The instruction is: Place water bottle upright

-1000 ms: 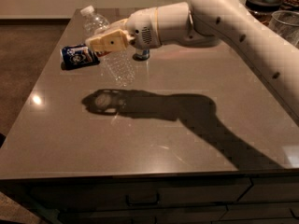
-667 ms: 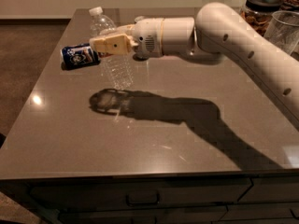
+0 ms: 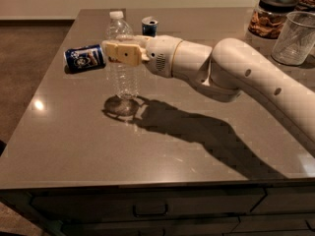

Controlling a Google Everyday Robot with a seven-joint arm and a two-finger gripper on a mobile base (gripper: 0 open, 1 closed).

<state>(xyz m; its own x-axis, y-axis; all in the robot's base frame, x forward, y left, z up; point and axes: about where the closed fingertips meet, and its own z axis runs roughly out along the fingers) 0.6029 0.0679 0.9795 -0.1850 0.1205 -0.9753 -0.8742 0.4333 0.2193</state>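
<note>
The water bottle point(image 3: 123, 75) is clear ribbed plastic with a white cap. It stands upright in the left middle of the grey table point(image 3: 162, 146), its base at or just above the surface. My gripper point(image 3: 119, 50) reaches in from the right on a white arm. It is shut on the bottle's upper body, just below the neck, and its tan fingers point(image 3: 125, 54) cover the label area.
A blue soda can point(image 3: 84, 58) lies on its side just left of the bottle. A slim blue-and-silver can point(image 3: 149, 26) stands behind it. A jar with a dark lid point(image 3: 274, 14) and a clear plastic cup point(image 3: 294, 37) stand at the far right back.
The bottle was tilted with its cap to the upper left; it now stands upright. My gripper has turned and moved slightly right with it, lowering the bottle toward the table.
</note>
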